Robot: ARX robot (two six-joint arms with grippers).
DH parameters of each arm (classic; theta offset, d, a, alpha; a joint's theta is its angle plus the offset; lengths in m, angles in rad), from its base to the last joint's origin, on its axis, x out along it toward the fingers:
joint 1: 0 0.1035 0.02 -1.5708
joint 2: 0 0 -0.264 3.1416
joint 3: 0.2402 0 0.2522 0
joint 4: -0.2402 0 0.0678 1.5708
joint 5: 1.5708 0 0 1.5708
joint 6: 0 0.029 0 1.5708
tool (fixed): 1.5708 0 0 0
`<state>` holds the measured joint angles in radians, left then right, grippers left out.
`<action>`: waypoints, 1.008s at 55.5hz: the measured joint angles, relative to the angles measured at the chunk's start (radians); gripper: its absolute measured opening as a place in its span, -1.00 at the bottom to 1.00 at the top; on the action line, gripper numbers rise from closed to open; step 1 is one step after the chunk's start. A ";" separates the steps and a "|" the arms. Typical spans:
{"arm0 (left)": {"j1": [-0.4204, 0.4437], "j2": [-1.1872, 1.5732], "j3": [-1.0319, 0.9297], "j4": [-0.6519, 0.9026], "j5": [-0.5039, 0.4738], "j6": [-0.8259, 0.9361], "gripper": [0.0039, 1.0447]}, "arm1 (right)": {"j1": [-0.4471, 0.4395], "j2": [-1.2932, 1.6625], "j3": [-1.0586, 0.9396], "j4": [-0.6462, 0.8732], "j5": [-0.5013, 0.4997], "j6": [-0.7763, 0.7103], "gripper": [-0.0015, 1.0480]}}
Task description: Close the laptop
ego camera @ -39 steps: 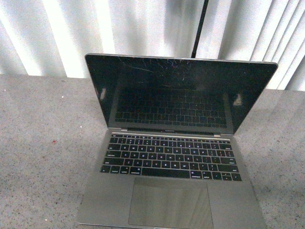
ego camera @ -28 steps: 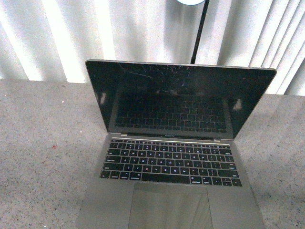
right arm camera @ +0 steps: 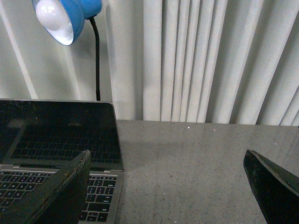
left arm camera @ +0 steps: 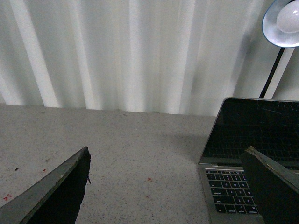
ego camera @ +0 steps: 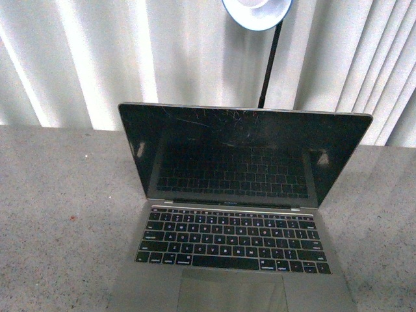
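the thin silver-grey metal laptop (ego camera: 234, 203) sits open on the table right in front of me, its base flat and its front edge running out of the bottom of the front view. its black glossy screen (ego camera: 240, 153) stands up, leaning a little back, with fine scratches near the top edge and a faint reflection of the keys in the glass. below the hinge lie the black keyboard (ego camera: 231, 237) and the large grey trackpad (ego camera: 234, 298), only partly in view.

the laptop rests on a grey speckled table top (ego camera: 58, 214) with a few small red flecks on it. behind the lid a thin black lamp stem (ego camera: 270, 65) rises to a round blue lamp shade (ego camera: 257, 12) with a white bulb inside. a white folded curtain (ego camera: 97, 58) closes off the far side of the table.

my left gripper (left arm camera: 167, 154) is spread wide, its two dark fingers (left arm camera: 56, 191) far apart with nothing between them; it is off to the laptop's left side, and one finger overlaps the corner of the keyboard in its wrist view, though i cannot tell whether it touches. my right gripper (right arm camera: 167, 156) is just as wide open and has hold of nothing, with its dark fingers (right arm camera: 275, 186) to the laptop's right, one in front of the keyboard's edge and the other over bare table.
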<state>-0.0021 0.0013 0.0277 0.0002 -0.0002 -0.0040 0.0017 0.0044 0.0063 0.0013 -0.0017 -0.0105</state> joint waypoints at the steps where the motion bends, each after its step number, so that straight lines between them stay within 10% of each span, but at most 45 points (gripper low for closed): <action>1: 0.000 0.000 0.000 0.000 0.000 0.000 0.87 | 0.000 0.000 0.000 0.000 0.000 0.000 0.86; 27: 0.000 0.000 0.000 0.000 0.000 0.000 0.87 | 0.000 0.000 0.000 0.000 0.001 0.000 0.86; 34: -0.020 0.068 0.002 0.021 -0.093 -0.145 0.87 | 0.018 0.187 0.103 -0.211 0.116 0.126 0.86; 56: -0.030 1.033 0.245 0.931 0.202 -0.184 0.87 | -0.065 0.840 0.312 0.374 -0.133 -0.122 0.86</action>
<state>-0.0319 1.0348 0.2729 0.9310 0.2020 -0.1879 -0.0631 0.8440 0.3183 0.3756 -0.1345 -0.1329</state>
